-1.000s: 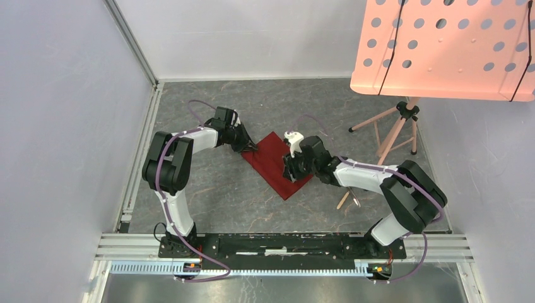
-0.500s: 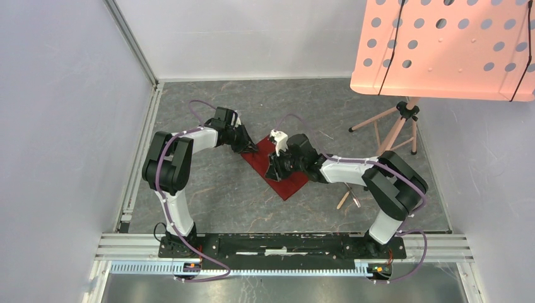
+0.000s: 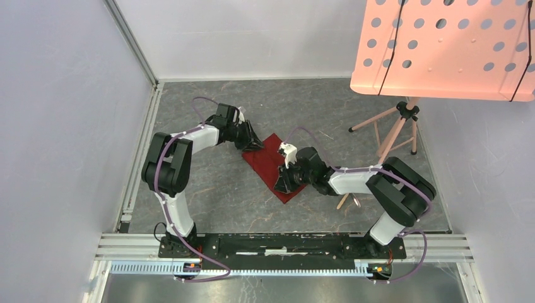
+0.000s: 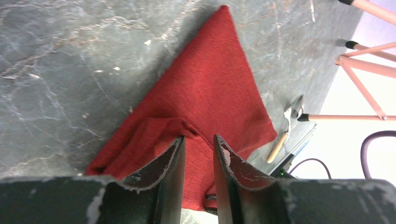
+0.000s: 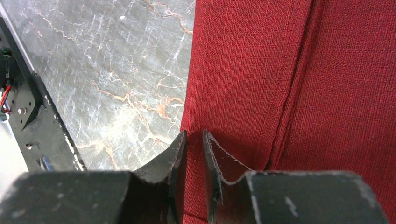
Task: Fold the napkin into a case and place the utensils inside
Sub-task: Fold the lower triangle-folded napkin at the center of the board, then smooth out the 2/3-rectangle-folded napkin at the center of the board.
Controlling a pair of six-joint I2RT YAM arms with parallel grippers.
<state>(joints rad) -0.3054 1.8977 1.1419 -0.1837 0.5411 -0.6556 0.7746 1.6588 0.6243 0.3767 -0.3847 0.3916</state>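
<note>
Dark red napkin (image 3: 268, 161) (image 4: 210, 88) (image 5: 261, 70) flat on the grey marbled table (image 3: 214, 196), set cornerwise between the two arms, with a straight layer edge running along its length in the right wrist view. At its far-left corner, left gripper (image 3: 255, 146) (image 4: 198, 140) with fingers slightly parted, just above a raised, bunched ridge of the cloth. At its near edge, right gripper (image 3: 281, 184) (image 5: 194, 135) low over the cloth, tips almost together with the napkin's border between them; impossible to tell whether pinched or merely touched. Right of the napkin and apart from it, utensils (image 3: 345, 200) (image 4: 293, 111) lying on the table, partly hidden by the right arm from above, just beside a foot of the pink tripod (image 3: 396, 129). Above that, a pink perforated board (image 3: 441, 44).
</note>
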